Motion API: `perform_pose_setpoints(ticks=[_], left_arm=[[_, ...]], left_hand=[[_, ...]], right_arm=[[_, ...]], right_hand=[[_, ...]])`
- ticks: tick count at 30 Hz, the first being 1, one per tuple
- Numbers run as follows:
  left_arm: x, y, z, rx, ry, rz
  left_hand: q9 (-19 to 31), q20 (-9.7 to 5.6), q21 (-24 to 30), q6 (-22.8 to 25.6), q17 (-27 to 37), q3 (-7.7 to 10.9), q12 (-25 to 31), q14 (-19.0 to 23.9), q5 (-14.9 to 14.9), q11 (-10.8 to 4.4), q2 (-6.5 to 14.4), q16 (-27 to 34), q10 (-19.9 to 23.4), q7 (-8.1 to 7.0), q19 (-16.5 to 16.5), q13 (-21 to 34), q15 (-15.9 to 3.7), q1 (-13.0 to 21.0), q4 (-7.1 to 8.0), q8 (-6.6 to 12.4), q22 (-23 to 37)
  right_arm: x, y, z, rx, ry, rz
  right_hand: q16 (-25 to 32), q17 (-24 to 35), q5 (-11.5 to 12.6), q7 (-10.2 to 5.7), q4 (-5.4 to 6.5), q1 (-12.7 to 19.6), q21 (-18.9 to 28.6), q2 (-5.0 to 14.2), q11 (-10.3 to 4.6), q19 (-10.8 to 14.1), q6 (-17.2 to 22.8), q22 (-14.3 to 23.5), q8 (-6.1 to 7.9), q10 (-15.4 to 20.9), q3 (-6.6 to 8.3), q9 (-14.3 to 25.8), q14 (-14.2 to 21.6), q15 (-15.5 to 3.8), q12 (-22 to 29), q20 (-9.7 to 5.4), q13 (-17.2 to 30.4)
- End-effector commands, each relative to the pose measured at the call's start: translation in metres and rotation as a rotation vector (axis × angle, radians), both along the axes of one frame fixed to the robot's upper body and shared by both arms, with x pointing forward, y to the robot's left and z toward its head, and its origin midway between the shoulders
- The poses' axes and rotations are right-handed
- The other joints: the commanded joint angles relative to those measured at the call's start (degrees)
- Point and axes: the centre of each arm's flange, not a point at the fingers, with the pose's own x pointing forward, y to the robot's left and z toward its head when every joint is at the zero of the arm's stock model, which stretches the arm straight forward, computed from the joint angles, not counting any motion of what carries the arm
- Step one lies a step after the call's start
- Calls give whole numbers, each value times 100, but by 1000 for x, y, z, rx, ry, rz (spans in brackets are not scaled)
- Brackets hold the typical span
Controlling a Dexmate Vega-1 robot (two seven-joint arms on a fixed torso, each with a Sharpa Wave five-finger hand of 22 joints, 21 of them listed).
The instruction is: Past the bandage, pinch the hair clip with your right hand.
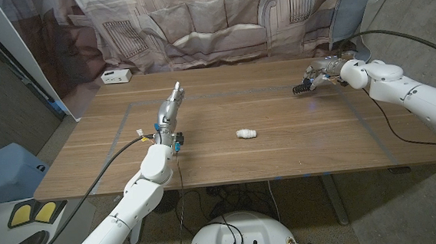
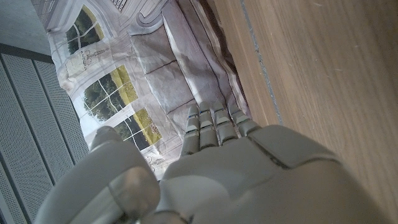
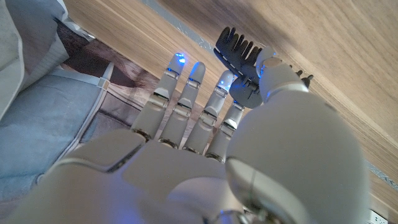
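Wooden table (image 1: pixel 282 152), printed curtain (image 1: pixel 196 23) behind, white box (image 1: pixel 115 76)

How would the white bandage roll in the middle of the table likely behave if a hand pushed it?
The bandage looks like a small soft roll lying on its side, so it would probably roll or skid easily. It seems light and squashy, likely denting rather than breaking.

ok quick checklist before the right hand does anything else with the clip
1. Clip in the right hand: ok, the thumb and a finger pinch it in the right wrist view.
2. Clip off the table: ok, it is held above the surface.
3. Grip firm: cannot tell.
4. Bandage undisturbed: ok, it lies mid-table, well apart from the right hand.
5. Left hand out of the way: ok, it holds nothing, on the table's left side.
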Motion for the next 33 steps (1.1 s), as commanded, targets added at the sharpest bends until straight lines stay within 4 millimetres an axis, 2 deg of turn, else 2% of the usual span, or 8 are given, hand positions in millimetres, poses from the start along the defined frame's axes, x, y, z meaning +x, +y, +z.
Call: perform_pose_setpoints(ticks=[1, 11, 15, 16, 19, 26, 33], left_arm=[[1, 2, -3, -4, 8, -2], [1, 3, -8, -9, 19, -4], [0, 3, -9, -10, 21, -4], [0, 3, -9, -10, 21, -4], [0, 3, -9, -9, 21, -7], [1, 3, -10, -8, 22, -10], [3, 3, -11, -7, 28, -17]], left_hand=[[11, 30, 3, 45, 8, -8, -2, 24, 2, 2, 31, -13, 46, 2, -24, 26, -6, 23, -51, -11, 33], [11, 35, 4, 41, 8, -3, -2, 25, 1, 9, 35, -13, 48, 7, -26, 26, -10, 24, -55, -13, 33], [11, 32, 4, 43, 8, -1, -2, 24, 1, 13, 38, -13, 49, 10, -26, 26, -4, 25, -56, -12, 33], [11, 34, 5, 43, 8, -1, -3, 25, 1, 17, 38, -13, 45, 10, -25, 26, -2, 25, -56, -12, 33], [11, 33, 7, 44, 8, 1, -5, 25, 1, 20, 40, -13, 41, 7, -21, 26, -1, 26, -57, -12, 33], [11, 29, 7, 47, 7, 6, -5, 21, 0, 25, 45, -14, 44, 4, -25, 26, -3, 28, -61, -11, 33], [11, 33, 5, 50, 7, 9, -5, 19, 0, 22, 47, -16, 44, 7, -30, 26, -2, 29, -63, -10, 33]], right_arm=[[-4, 0, -1, 21, -31, 8], [-7, 0, -3, 36, -45, 14], [-10, 0, -4, 59, -75, 19], [-11, 0, -4, 62, -79, 18], [-12, 0, -6, 67, -90, 16], [-14, 0, -8, 78, -99, 17], [-15, -1, -9, 85, -107, 17]], right_hand=[[10, -3, 35, 203, 2, -22, -14, 86, -14, 76, 1295, 34, 74, 100, -33, 17, 102, -481, 16, 1, 21], [85, 58, 63, 236, 41, -63, -36, 142, 38, 88, 1556, 36, 154, 394, -118, 24, 347, -451, 55, 68, 37], [121, 42, 81, 253, 45, -62, -33, 175, 33, 137, 1692, 36, 184, 615, -123, 14, 576, -550, 96, 35, 39], [127, 29, 90, 299, 2, -4, -30, 153, 37, 160, 1737, 35, 193, 650, -116, 10, 654, -592, 92, 24, 37], [53, -22, 113, 301, -58, 56, -40, 74, 32, 162, 1730, 34, 178, 730, -108, 7, 656, -620, 93, 5, 38], [-26, -27, 151, 226, -65, 67, -86, 34, -28, 84, 1648, 32, 167, 739, -115, 43, 631, -611, 59, 33, 50], [-1, 27, 185, 233, -40, 34, -102, 11, -35, 85, 1631, 31, 255, 832, -157, 149, 777, -625, 58, 37, 68]])
